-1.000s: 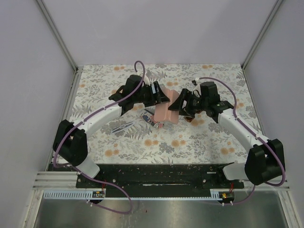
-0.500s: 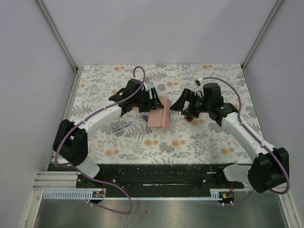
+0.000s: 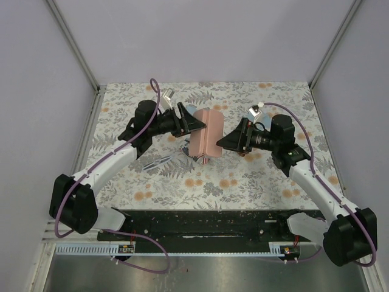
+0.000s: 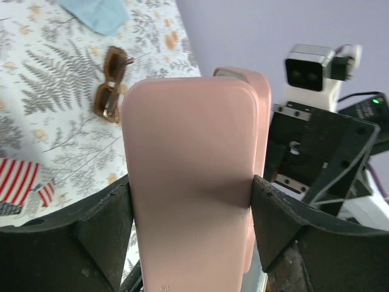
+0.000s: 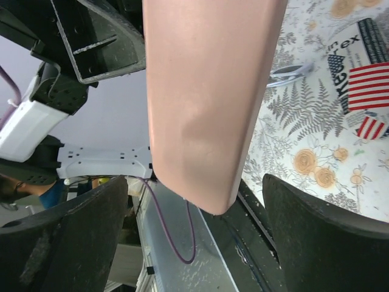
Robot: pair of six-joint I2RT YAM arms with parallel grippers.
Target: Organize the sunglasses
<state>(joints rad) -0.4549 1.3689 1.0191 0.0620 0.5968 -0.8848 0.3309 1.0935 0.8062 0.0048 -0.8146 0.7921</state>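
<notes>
My left gripper (image 4: 191, 194) is shut on the sides of the pink oblong case (image 4: 188, 176), holding it upright above the table (image 3: 261, 182). Seen from above, the case (image 3: 205, 137) hangs between both arms, next to the left gripper (image 3: 196, 125). My right gripper (image 3: 220, 141) stands open and faces the case. The case's lower end (image 5: 206, 91) sits between the right gripper's fingers (image 5: 67, 237) with gaps on both sides. The reddish-brown sunglasses (image 4: 112, 82) lie on the floral table beyond the case. The silvery sunglasses (image 3: 158, 162) lie left of the flag case (image 3: 200, 159).
A light blue cloth (image 4: 97, 12) lies at the far side of the table. The flag-printed case (image 5: 364, 79) lies just below the lifted pink case, with the silvery pair (image 5: 292, 72) beside it. Grey walls enclose the table on three sides.
The right gripper opened wide and rose. The left arm lifted the case and carried it a little toward the back.
</notes>
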